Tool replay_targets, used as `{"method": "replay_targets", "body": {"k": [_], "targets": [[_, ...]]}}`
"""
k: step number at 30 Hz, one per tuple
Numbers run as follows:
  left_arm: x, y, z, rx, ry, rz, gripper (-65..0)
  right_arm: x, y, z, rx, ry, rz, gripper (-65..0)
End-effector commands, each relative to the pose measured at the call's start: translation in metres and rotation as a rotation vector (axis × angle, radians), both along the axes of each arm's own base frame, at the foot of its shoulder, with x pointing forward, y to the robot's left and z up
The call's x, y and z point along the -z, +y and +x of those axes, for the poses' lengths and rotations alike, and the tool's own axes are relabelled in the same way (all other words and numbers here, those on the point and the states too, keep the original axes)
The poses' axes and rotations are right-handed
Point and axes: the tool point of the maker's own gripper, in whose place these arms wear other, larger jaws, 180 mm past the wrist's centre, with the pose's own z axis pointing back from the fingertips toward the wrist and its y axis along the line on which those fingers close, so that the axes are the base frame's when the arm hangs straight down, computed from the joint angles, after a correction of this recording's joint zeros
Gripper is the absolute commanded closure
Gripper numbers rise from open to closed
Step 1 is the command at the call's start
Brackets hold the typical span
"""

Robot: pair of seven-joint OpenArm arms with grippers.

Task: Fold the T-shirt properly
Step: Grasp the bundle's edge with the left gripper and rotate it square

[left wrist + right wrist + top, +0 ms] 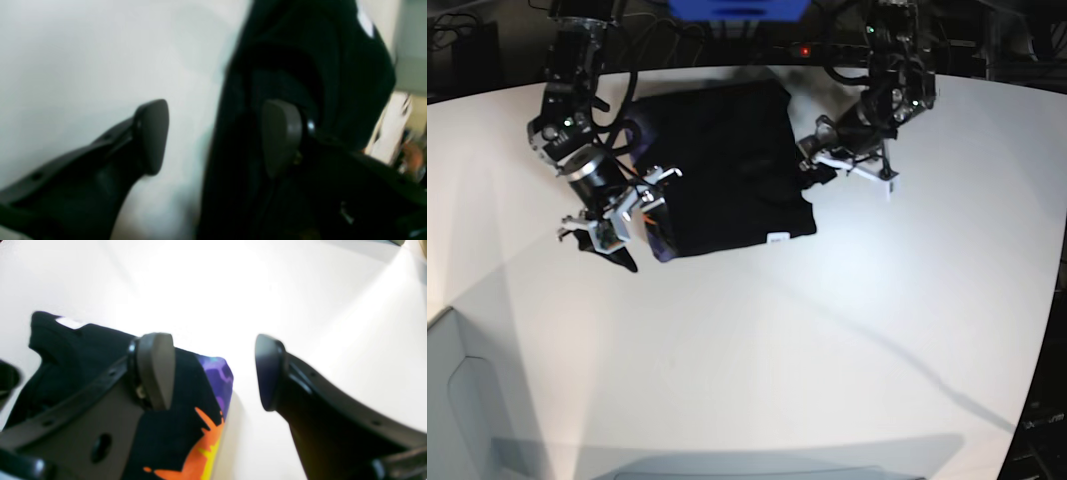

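The T-shirt [722, 165] lies on the white tabletop [827, 330] at its far side, folded into a compact, roughly rectangular black bundle. Plain black side up in the base view. Small white tag [777, 238] shows at the near right corner of the bundle.

Left pincer [215, 136]: jaws spread wide, nothing between them. One finger sits over bare tabletop; the other finger [282, 136] is seen against the black cloth at the shirt's edge. Whether it touches the cloth cannot be told; this view is blurred. In the base view this arm is at the bundle's right edge.

Right pincer [215, 371]: jaws also spread wide, gripping nothing. The gap between them shows the shirt's black and purple corner as well as white tabletop. One finger [156, 370] overlaps the shirt in the picture; contact cannot be confirmed. Orange-and-purple print [213, 406] is visible along the fold edge just beside that finger, with some yellow in it. The white tag appears at the far corner of the cloth in this view. In the base view this arm is at the bundle's near left corner.
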Motion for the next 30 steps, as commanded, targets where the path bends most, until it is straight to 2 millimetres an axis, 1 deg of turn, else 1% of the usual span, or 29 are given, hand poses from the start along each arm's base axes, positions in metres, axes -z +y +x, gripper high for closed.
{"method": "replay_targets", "body": {"k": [1,3,4,6,7,10,12,14,16,17,18,21,26,30], "targets": [[0.008,-0.006,-0.008,0.036,0.031,0.014,-42.8,-0.016,0.000,0.005,-0.004,-0.056,0.022,-38.5],[0.018,-0.015,-0.013,0.078,0.038,0.026,-42.6,-0.016,-0.003,0.005,0.004,-0.057,0.018,-38.5],[0.021,-0.022,-0.016,0.105,0.041,0.031,-42.3,-0.016,-0.007,0.005,0.015,-0.058,0.013,-38.5],[0.024,-0.030,-0.016,0.152,0.031,0.044,-38.9,-0.017,-0.015,0.008,0.036,-0.063,0.008,-38.5],[0.026,-0.033,-0.018,0.173,0.035,0.050,-35.4,-0.018,-0.018,0.009,0.044,-0.066,0.006,-38.5],[0.037,-0.035,-0.022,0.215,0.062,0.066,-20.7,-0.019,-0.026,0.010,0.066,-0.070,0.000,-38.5],[0.042,-0.034,-0.020,0.217,0.071,0.076,-11.2,-0.019,-0.031,0.010,0.079,-0.069,-0.003,-38.5],[0.045,-0.032,-0.015,0.217,0.077,0.082,-0.1,-0.019,-0.038,0.009,0.096,-0.068,-0.007,-38.5],[0.046,-0.028,-0.005,0.218,0.070,0.093,0.0,-0.018,-0.041,0.009,0.105,-0.066,-0.008,-38.4],[0.047,-0.022,0.000,0.218,0.068,0.110,-0.8,-0.018,-0.043,0.009,0.112,-0.066,-0.010,-38.4],[0.047,-0.020,0.005,0.227,0.064,0.121,-0.1,-0.018,-0.046,0.009,0.120,-0.065,-0.012,-38.4],[0.044,-0.021,0.029,0.334,0.024,0.195,0.0,-0.017,-0.057,0.008,0.150,-0.064,-0.019,-38.4],[0.036,-0.043,0.058,0.591,-0.054,0.341,0.0,-0.017,-0.077,0.006,0.203,-0.063,-0.032,-38.2],[0.029,-0.065,0.086,0.767,-0.118,0.462,0.0,-0.016,-0.099,0.003,0.263,-0.059,-0.044,-38.2]]}}
